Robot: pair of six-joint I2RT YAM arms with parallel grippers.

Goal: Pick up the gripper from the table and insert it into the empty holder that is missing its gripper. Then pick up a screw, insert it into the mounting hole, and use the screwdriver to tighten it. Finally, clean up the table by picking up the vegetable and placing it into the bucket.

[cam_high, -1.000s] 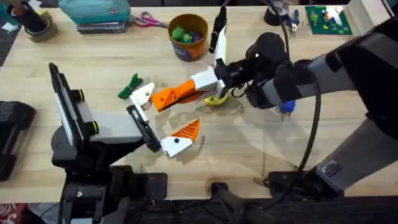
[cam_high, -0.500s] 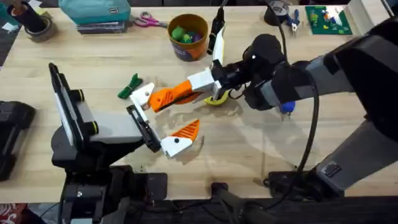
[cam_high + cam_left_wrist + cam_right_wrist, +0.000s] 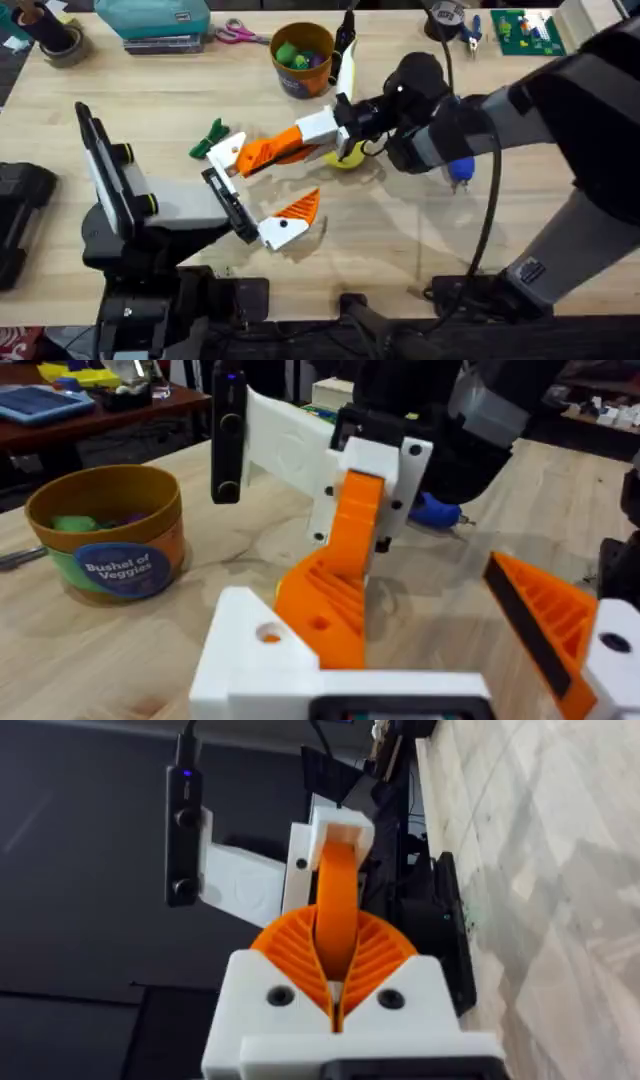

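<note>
A pale wooden table (image 3: pixel 420 250) in a cluttered workshop carried the job, with the first step judged to be in progress. The right gripper (image 3: pixel 300 140), reaching across the middle, was clenched on the small orange ribbed plastic finger (image 3: pixel 262 153). It held the finger's end against the white angular plastic holder (image 3: pixel 228 150) on the left arm's jaw; whether the finger was fully seated could not be told. The left gripper (image 3: pixel 258 190) stood spread wide and held nothing. Its other mount already wore an orange pad (image 3: pixel 300 208). Near the far edge stood the round orange-brown bucket (image 3: pixel 302 58) with its dark blue label and some toy produce inside. The blue pen-shaped screwdriver (image 3: pixel 458 172) lay on the table, mostly hidden under the right arm. The small bright green toy vegetable (image 3: pixel 210 138) lay on the wood just beside the holder, apart from the bucket. By this evidence, placing and tightening the screw and clearing the vegetable were all yet to be done.
</note>
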